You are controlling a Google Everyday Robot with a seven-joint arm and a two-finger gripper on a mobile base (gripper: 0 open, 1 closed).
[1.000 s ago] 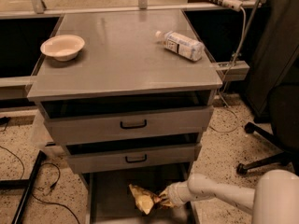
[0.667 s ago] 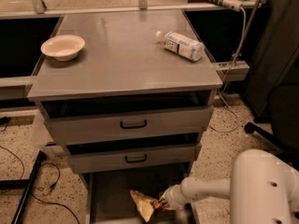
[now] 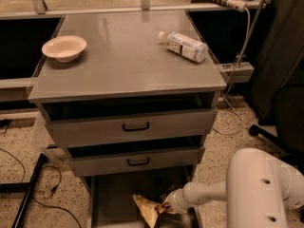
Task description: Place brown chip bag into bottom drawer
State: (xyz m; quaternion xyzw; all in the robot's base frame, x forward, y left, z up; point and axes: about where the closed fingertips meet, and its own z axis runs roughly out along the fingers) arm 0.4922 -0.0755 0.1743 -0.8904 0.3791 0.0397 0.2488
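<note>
the bag [image 3: 145, 208] is being released at its right edge by the gripper [image 3: 166, 207], jaws opening, down in the pulled-out drawer [image 3: 113, 196] at the foot of the cabinet [image 3: 128, 72]. the arm [image 3: 206, 193] is being reached in from the cabinet's right. on the cabinet top, a bowl [image 3: 64, 48] is being shown left, a bottle [image 3: 184, 46] lying right.

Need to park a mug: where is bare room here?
On the cabinet top, bare room lies between bowl and bottle and along the whole front edge. The bottom drawer is crowded at right, where the gripper meets the brown chip bag; bare at left.
</note>
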